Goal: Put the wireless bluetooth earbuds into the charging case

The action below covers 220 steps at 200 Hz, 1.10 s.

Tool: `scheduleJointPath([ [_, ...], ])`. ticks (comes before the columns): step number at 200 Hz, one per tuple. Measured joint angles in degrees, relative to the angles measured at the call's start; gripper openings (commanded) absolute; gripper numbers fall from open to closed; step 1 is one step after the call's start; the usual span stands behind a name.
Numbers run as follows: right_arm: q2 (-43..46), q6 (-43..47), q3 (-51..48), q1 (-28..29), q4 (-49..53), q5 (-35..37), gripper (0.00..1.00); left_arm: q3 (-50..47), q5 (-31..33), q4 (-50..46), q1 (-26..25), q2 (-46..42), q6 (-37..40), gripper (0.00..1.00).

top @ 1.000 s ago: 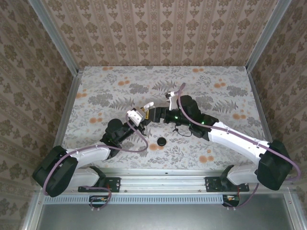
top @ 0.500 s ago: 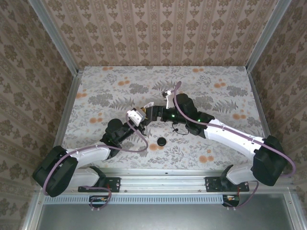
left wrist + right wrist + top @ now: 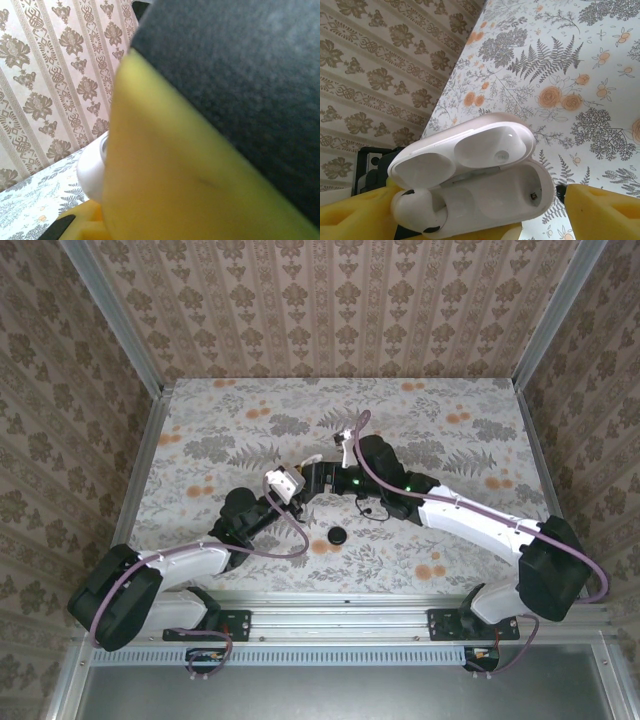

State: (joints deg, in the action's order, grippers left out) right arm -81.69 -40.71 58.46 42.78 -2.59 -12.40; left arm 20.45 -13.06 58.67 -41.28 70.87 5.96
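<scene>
Finding: nothing legible. I can read no text, label, brand, number or sign in any view. That includes the open charging case in front of my right wrist camera.
</scene>
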Motion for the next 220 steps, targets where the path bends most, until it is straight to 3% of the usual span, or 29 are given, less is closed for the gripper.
scheduleJointPath([
  [92,4.5,0.0,-2.4,-1.1,0.3,0.2,0.83,0.0,0.0,0.6,0.1,0.0,-1.0,0.09],
  [220,3.3,0.3,-2.6,-1.2,-0.6,-3.3,0.82,0.0,-0.2,1.0,0.1,0.0,-1.9,0.09],
])
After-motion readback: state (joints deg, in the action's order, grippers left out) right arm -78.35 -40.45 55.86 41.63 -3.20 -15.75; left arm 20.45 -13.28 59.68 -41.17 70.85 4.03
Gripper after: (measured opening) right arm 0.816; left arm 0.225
